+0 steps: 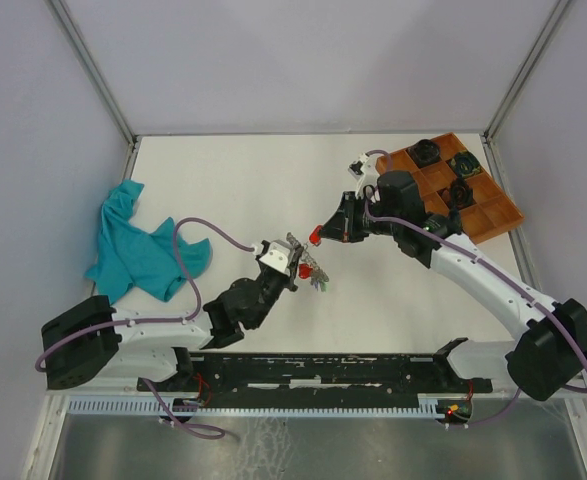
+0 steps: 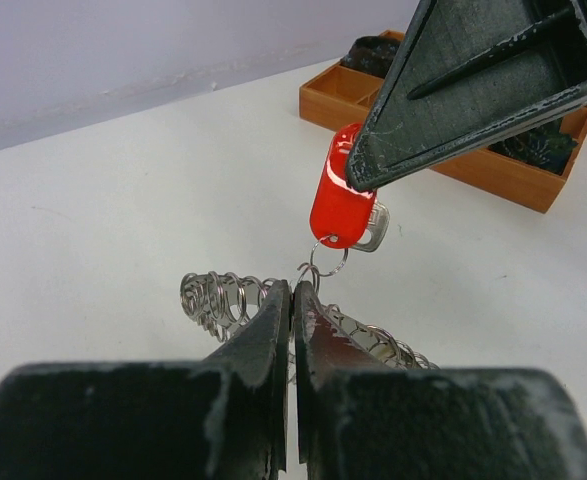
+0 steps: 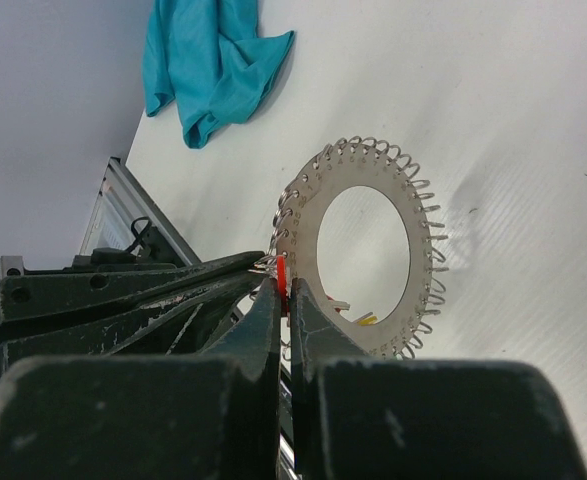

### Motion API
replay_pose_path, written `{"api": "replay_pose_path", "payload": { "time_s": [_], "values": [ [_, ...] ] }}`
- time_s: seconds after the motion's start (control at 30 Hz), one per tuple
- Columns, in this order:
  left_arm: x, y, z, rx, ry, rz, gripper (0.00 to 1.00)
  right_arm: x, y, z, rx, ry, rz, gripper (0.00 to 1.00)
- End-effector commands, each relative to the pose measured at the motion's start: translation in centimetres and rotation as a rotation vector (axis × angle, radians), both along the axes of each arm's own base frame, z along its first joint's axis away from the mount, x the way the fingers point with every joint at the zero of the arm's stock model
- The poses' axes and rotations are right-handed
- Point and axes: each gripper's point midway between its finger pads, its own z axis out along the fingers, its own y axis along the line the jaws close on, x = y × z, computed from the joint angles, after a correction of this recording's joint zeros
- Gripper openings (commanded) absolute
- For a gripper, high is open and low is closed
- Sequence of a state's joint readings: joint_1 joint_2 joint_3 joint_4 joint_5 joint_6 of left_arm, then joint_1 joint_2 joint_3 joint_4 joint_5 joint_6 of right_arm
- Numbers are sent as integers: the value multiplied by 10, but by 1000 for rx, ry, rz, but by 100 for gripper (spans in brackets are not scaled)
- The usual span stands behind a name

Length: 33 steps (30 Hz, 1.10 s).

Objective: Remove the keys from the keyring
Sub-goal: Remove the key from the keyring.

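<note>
The keyring (image 1: 309, 266) is a flat silver ring edged with small wire loops, held well above the table's middle. My left gripper (image 1: 295, 264) is shut on its edge; in the left wrist view the fingertips (image 2: 295, 287) pinch the coiled loops (image 2: 218, 300). My right gripper (image 1: 324, 235) is shut on a key's red tag (image 1: 315, 237). That tag (image 2: 341, 200) with its silver key (image 2: 374, 228) hangs from a small loop joined to the ring. In the right wrist view the gripper (image 3: 285, 287) pinches the red tag (image 3: 282, 268) beside the ring (image 3: 303, 215); a yellow tag (image 3: 365, 320) shows behind.
A teal cloth (image 1: 138, 245) lies at the left of the table. A wooden compartment tray (image 1: 493, 215) with dark objects stands at the back right, also in the left wrist view (image 2: 513, 170). Grey walls and a metal frame enclose the table.
</note>
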State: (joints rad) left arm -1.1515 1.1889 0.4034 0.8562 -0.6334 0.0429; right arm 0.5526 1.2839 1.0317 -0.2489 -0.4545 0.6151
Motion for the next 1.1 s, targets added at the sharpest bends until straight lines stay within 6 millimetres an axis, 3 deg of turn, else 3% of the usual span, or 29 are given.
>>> {"api": "replay_pose_path", "payload": {
  "time_s": [0.0,0.1,0.37,0.53,0.67,0.73,0.87,1.07],
  "values": [
    [6,8,21,-79,-83,45,3,4,-3,39,48,-128,5,1],
    [5,7,18,-81,-80,38,5,2,-2,41,49,-137,22,1],
    [-2,10,6,-73,-38,5,27,1,-5,48,22,-194,41,0],
    [-13,16,7,-87,-16,-42,49,-2,-5,51,9,-223,64,1],
    [-31,12,20,-83,-50,-167,64,-3,-7,54,-9,-255,76,1],
    [-37,8,25,-56,-67,-222,63,-4,-8,57,-12,-271,80,0],
    [-42,0,28,8,-93,-297,50,-5,-8,60,-8,-283,90,1],
    [-39,-15,26,54,-112,-335,45,-8,-7,61,2,-286,102,1]
  ]
}}
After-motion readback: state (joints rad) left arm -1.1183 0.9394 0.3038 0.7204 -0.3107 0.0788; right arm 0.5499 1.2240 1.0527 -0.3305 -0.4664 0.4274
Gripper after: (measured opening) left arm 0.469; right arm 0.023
